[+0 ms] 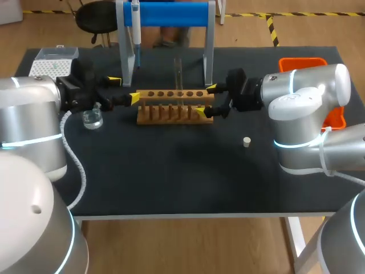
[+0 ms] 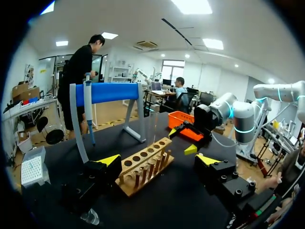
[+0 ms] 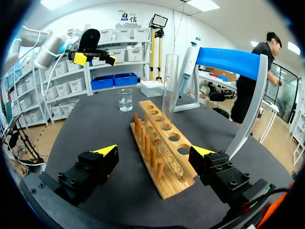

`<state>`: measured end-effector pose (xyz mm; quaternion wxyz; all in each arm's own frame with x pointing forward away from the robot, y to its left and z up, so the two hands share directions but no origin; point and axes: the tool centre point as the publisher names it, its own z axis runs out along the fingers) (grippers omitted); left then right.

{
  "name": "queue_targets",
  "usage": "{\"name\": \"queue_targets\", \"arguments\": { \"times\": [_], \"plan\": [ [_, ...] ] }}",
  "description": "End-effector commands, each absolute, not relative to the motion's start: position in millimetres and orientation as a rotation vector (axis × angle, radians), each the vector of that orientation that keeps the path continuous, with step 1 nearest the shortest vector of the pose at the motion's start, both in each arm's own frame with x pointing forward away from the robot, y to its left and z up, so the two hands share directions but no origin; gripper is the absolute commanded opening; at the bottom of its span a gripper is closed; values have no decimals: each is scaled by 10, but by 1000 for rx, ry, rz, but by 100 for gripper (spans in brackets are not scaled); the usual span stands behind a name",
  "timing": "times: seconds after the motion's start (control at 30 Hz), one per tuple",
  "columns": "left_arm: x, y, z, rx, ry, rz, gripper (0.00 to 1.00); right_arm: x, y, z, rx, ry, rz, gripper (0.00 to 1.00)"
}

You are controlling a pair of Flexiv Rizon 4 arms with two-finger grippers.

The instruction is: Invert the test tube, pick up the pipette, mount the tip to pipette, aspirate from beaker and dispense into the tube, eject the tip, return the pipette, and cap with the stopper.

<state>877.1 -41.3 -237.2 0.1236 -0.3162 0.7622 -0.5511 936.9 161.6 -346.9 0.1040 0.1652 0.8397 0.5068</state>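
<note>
Worktop: a black worktop (image 1: 171, 182) with a wooden tube rack (image 1: 174, 107) lying across its middle, one arm at each end of it.
Left jaws: wide open and holding nothing, well above the rack's height and off to the left of its left end.
Right jaws: also wide open and empty, just off the rack's right end; the rack lies straight ahead between the two fingers.
Test tube: the glass test tube (image 3: 169, 86) stands upright in a hole of the rack's top bar, untouched. It is hard to tell which end is up.
Risk, rack: either jaw could push into the light rack as it closes in, sliding it and rocking the tube.
Risk, tube: the glass is smooth and narrow, so an off-centre pinch could let it slip or tilt while it is turned over.
Risk, arms: both aim at the same short rack, so their fingers could clash above it.
Behind the rack: the pipette (image 1: 136, 31) hangs on the blue stand (image 1: 171, 14).
Left side: the beaker (image 1: 92, 119) is near the left arm, with the tip box (image 1: 52, 63) further back.
Right side: the stopper (image 1: 246, 141) lies alone in front, and an orange bin (image 1: 302, 61) is at the back.
</note>
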Motion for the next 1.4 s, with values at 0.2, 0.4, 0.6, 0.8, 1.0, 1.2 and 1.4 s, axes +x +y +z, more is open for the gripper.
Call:
{"name": "queue_targets", "arguments": {
  "times": [0.2,0.4,0.6,0.8,1.0,1.2,1.4],
  "plan": [
    [8772,-437,-2382,-927,2215,-1604,100,9362,1619,-3477,488,2473,1494,100],
    [8775,-368,-2399,-965,2200,-1576,100,9362,1619,-3477,488,2473,1494,100],
    [8718,155,-2429,-1122,2115,-1437,100,9362,1619,-3477,488,2473,1494,100],
    [8690,742,-2457,-1263,2012,-1293,100,9362,1619,-3477,488,2473,1494,100],
    [8762,1317,-2532,-1403,1851,-1133,100,9362,1619,-3477,488,2473,1494,100],
    [8779,1500,-2557,-1482,1754,-1061,100,9362,1619,-3477,488,2473,1494,100],
    [8779,1500,-2557,-1482,1754,-1061,100,9362,1619,-3477,488,2473,1494,100]
  ]
}}
